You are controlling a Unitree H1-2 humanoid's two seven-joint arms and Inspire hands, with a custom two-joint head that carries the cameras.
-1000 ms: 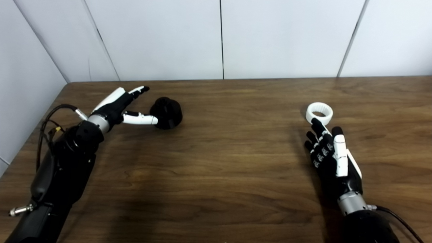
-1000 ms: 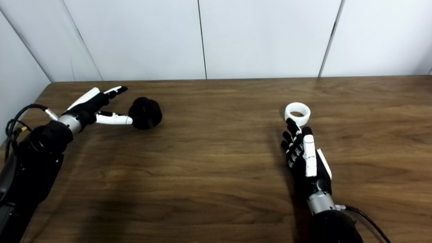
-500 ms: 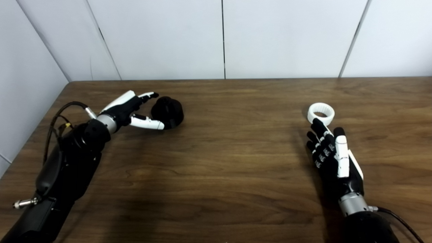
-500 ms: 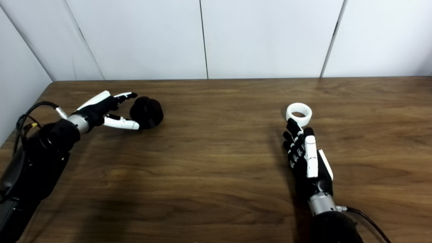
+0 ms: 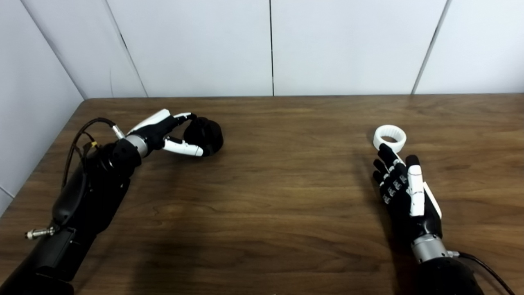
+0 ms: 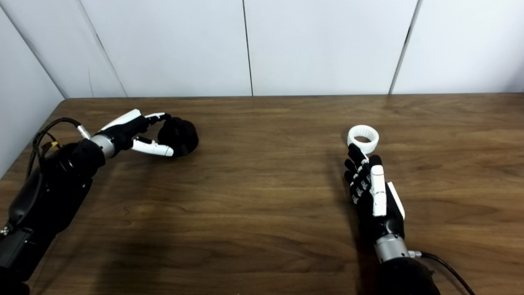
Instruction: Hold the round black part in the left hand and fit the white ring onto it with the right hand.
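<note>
- My left hand (image 5: 163,133) lies at the far left of the desk (image 5: 270,192), cupped around the round black part (image 5: 204,136). My fingers (image 5: 183,116) curl over its far side and my thumb (image 5: 184,148) runs along its near side.
- That hand is half-curled, not clamped. I cannot tell for sure whether the fingertips are pressing on the part or only bracketing it, so I would not call it held.
- The round black part sits on the desk, not lifted, so I judge that the grasp is the step in hand and is not finished.
- The middle of the desk between my two arms holds neither of the task's things.
- My right hand (image 5: 403,186) rests low over the desk on the right, fingers stretched forward and slightly spread, with nothing in it.
- The white ring (image 5: 389,138) lies flat on the desk just beyond those fingertips. One fingertip is at its near edge, and whether it touches I cannot tell.
- As I read it, nearly everything is left to do: close on the black part and raise it, pick up the ring, bring the two together and seat the ring on the part.
</note>
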